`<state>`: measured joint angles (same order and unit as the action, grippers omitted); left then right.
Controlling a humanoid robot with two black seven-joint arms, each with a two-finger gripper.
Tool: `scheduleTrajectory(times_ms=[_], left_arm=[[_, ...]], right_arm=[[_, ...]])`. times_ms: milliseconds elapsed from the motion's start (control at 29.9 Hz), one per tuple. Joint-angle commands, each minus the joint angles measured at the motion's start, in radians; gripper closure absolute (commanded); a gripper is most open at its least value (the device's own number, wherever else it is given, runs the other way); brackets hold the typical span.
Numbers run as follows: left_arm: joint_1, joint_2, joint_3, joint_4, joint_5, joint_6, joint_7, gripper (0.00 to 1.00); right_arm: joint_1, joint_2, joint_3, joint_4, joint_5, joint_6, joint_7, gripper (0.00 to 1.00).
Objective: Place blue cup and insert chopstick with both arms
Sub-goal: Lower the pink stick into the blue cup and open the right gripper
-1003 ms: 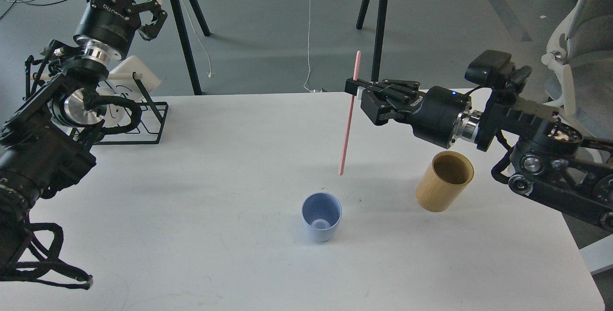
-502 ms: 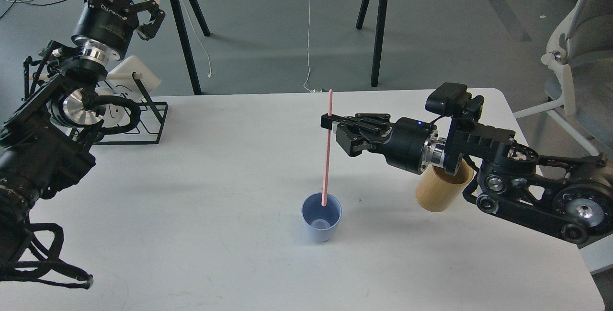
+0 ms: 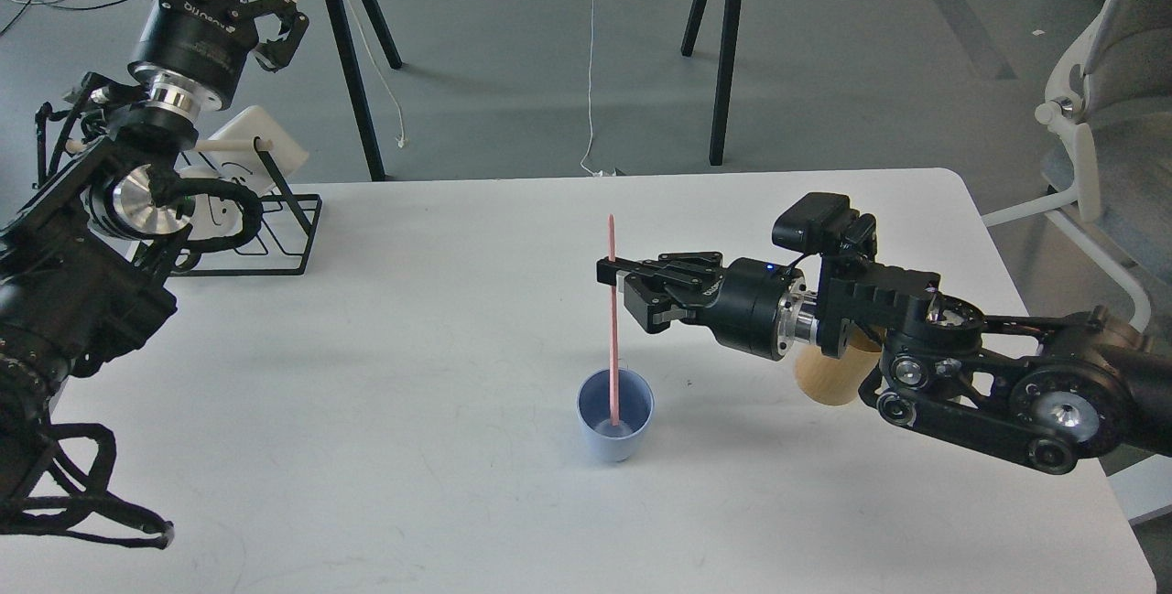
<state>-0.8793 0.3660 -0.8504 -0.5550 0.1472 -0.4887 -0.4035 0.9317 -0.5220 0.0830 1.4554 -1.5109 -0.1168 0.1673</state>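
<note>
The blue cup stands upright on the white table, right of centre. My right gripper is shut on the pink chopstick near its upper end and holds it upright above the cup. The stick's lower end is inside the cup, near its bottom. My left gripper is raised at the far left, beyond the table's back edge, its fingers spread and holding nothing.
A tan wooden cylinder holder stands right of the cup, partly hidden by my right arm. A black wire rack with a white mug sits at the back left. A white chair stands right of the table.
My right gripper has moved left and down with the chopstick, whose tip went from above the table into the cup. My left arm has barely moved.
</note>
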Motion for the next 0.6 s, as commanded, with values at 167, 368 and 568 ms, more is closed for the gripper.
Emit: scheduleTrajectory(times_ms=[167,368,568], left_arm=[[-0.001,0.005,0.005,0.000,0.000,0.000,0.000,0.00],[-0.001,0.007,0.004,0.000,0.000,0.000,0.000,0.00],[-0.001,0.027,0.004,0.000,0.000,0.000,0.000,0.00]], right_arm=[[-0.025,-0.006,-0.019,0.002,0.003,-0.001,0.000,0.74],[-0.033,-0.015,-0.003,0.010,0.011,-0.001,0.014,0.49],[-0.030,-0.068,0.160,0.019,0.031,-0.006,0.060,0.11]])
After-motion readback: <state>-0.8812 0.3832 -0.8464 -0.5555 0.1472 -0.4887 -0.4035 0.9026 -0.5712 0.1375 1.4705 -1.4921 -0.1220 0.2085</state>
